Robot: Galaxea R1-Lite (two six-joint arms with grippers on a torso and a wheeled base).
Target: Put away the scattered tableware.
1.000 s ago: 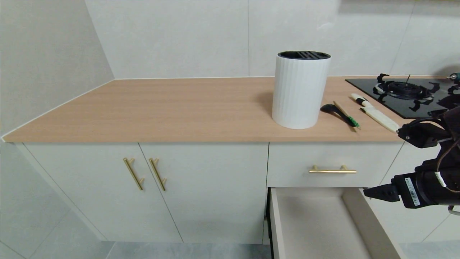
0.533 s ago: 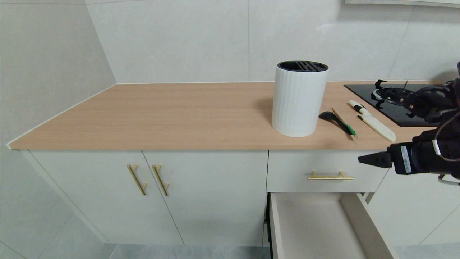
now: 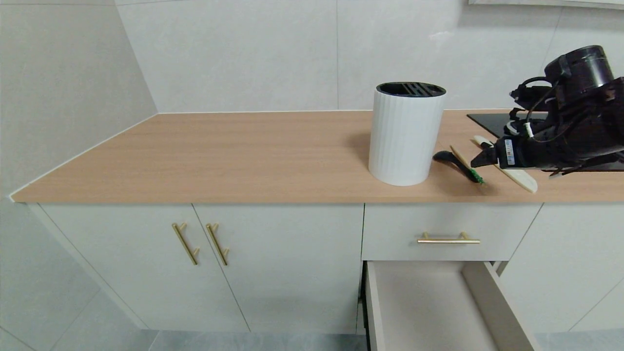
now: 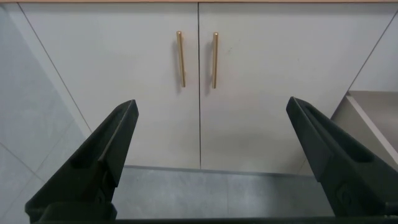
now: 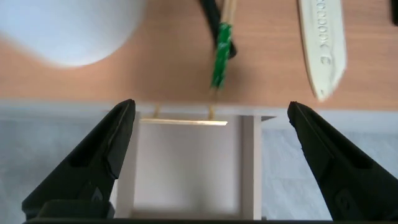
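Right now the loose pieces lie in a tight group on the tabletop (image 3: 243,156), just beside the white ribbed holder (image 3: 405,139) on its stove (image 3: 485,124) side, near the front edge.

Handling, as judged:
- knife (image 3: 521,179): white blade, likely light, stiff and maybe brittle; blade tip points to the front edge, handle lies toward the wall; best taken by the handle, not the edge
- chopsticks (image 5: 221,56): thin, light, stiff, lying flat; they will probably roll or slip out of a pinch; grip across the middle, close to the wood surface
- spoon (image 3: 446,157): black, looks like light, stiff plastic; bowl lies next to the holder, handle runs up against the chopsticks near their green end; cannot tell which lies on top; lifting one may drag the other

Counts:
- one knife
- one spoon
- chopsticks seem to be a pair lying together, cannot separate them for sure
- one holder
- one open drawer (image 3: 419,302), under one shut drawer (image 3: 390,229)
- two cabinet doors (image 4: 124,74), each with one gold handle

Right fingers (image 3: 487,157) are spread wide with nothing between them; they hover low over the tabletop between the chopsticks' green end and the knife blade, touching neither; the right wrist view looks down past the front edge into the open drawer.

Left fingers (image 4: 115,149) are also spread wide and hold nothing; they sit low, facing the cabinet doors, well apart from the tableware.
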